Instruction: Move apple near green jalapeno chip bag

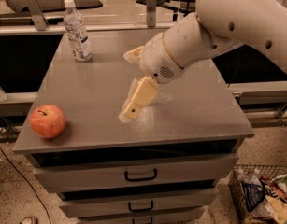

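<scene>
Gripper point(129, 112) low over centre of desk point(87, 90), its opening not discernible, apple point(48, 121) at lower left, well apart, water bottle point(76, 30) upper left, arm point(218, 27) screening desk's upper middle.

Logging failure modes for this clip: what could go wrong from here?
The apple sits close to the front-left edge of the table; a glancing approach by the gripper, hovering mid-table, could roll it off. The arm hides the green jalapeno chip bag, so it might get swept or placement misjudged.
</scene>
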